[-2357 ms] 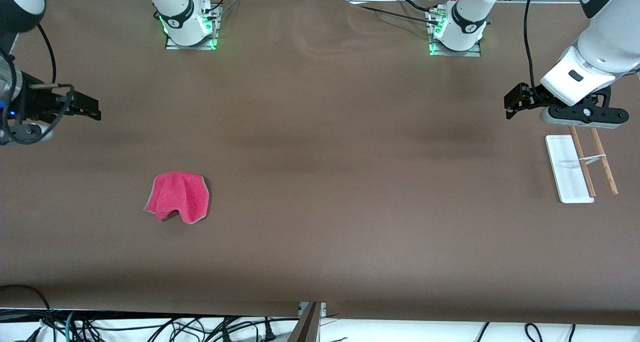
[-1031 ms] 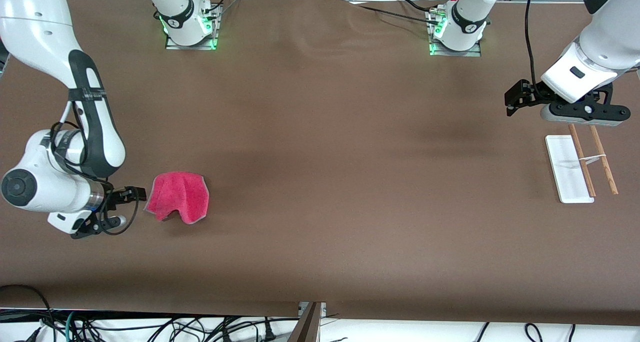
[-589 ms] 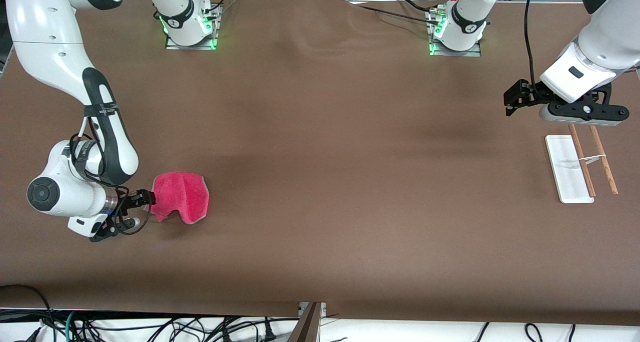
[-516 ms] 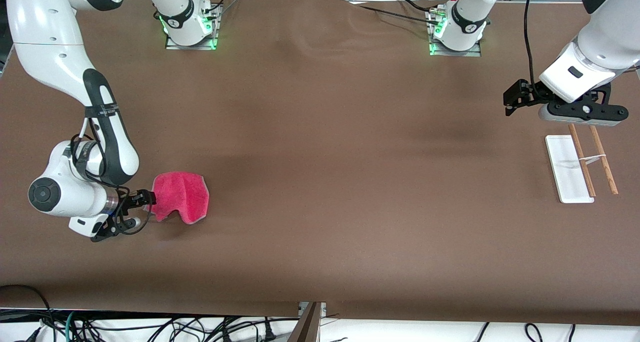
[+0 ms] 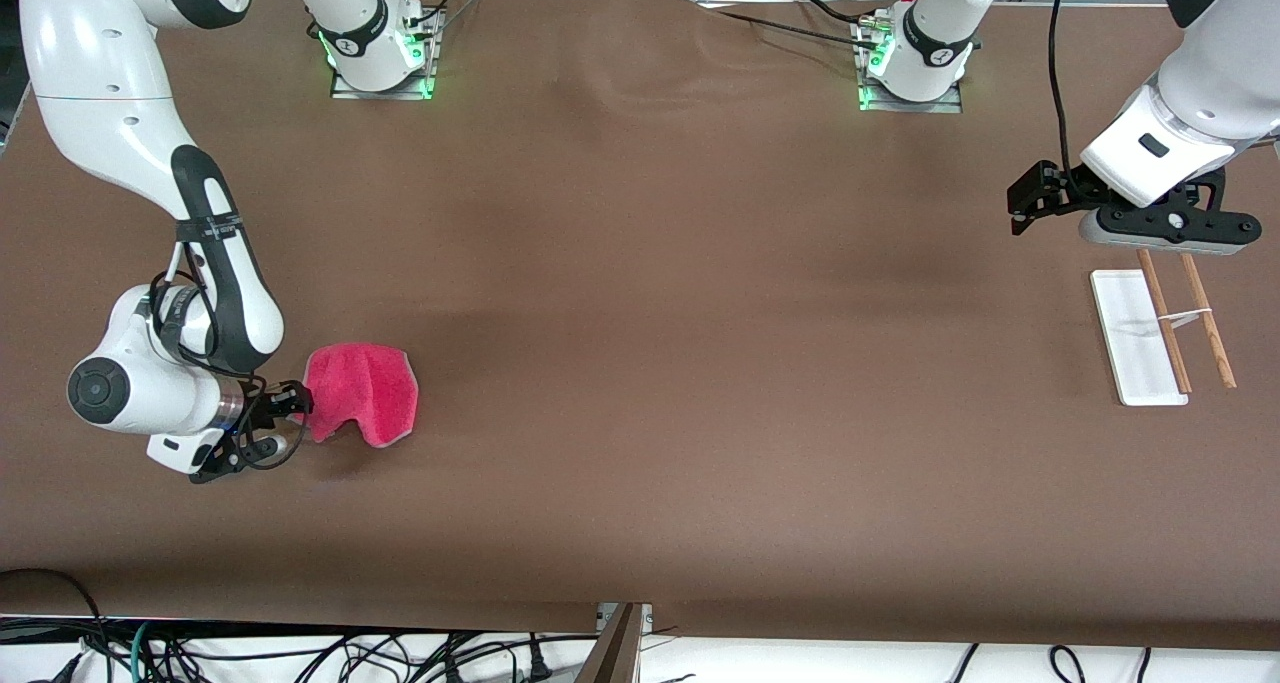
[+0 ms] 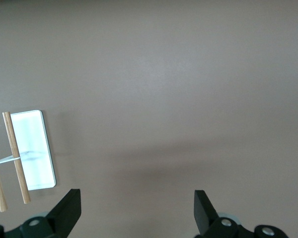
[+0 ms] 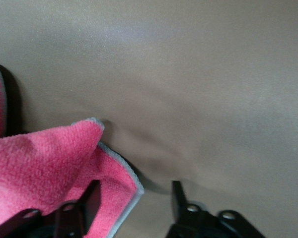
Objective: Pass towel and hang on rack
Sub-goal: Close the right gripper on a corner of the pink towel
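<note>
Right pincer [image 5: 297,400] is down low at the towel [image 5: 362,393], right against the cloth's edge on the side toward the right arm's end of the table [image 5: 640,363]. In the right wrist view the fingers [image 7: 89,201] stand part-way apart with a corner of the towel [image 7: 54,163] lying between them — one finger is touching the fuzzy pink cloth, the other is clear of it, so it isn't pinched. The towel itself sits bunched up on the table, toward the right arm's end and closer to the front edge than to the bases, grey trim showing along its hem.

Left pincer [image 5: 1030,203] hangs in the air over the table near the left arm's end, waiting, with its fingers [image 6: 69,210] spread wide and nothing in them. The rack [image 5: 1160,328] stands just beside it at the left arm's end — white flat base on the table, two wooden rods [image 6: 15,156] side by side joined by a white crosspiece, well apart from the towel.
</note>
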